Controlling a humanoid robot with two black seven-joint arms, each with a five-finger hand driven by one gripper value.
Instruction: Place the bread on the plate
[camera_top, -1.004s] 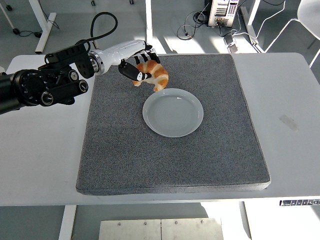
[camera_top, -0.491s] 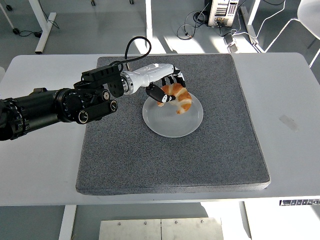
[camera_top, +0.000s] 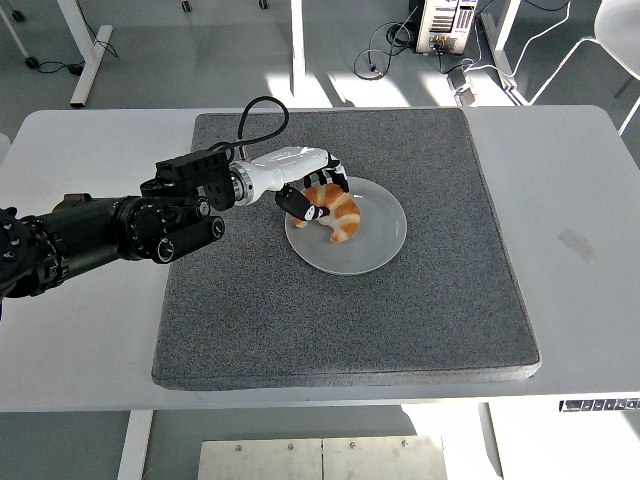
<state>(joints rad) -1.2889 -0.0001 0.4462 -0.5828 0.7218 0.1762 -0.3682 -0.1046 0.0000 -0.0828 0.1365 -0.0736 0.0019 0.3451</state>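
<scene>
Judging from the head view, the only one I have, I'd call the job nearly finished: the golden-brown, crescent-shaped croissant (camera_top: 335, 213) sits inside the rim of the round, pale grey glossy plate (camera_top: 375, 248), over its left half, and looks to be resting on the plate or just above it; I can't tell which. What's left, as I read it, is for me to let go and pull the arm away without dragging the pastry off. My left hand (camera_top: 306, 193), white-shelled at the wrist with black fingers (camera_top: 293, 203), is curled around the left end of the croissant, gripping it from the plate's left rim. The black, jointed left arm reaches in from the desk's left edge, a black cable looping above it. My right hand is nowhere in the picture.

On materials: the croissant is ridged and flaky-looking, darker at the crests, its tips curving toward the near edge. The plate is smooth and shallow with a raised lip, catching a soft sheen. It stands on a square, dark grey foam mat (camera_top: 340, 320) with a coarse, speckled surface, covering the middle of the white desk (camera_top: 580, 290), whose top is flat and matte
</scene>
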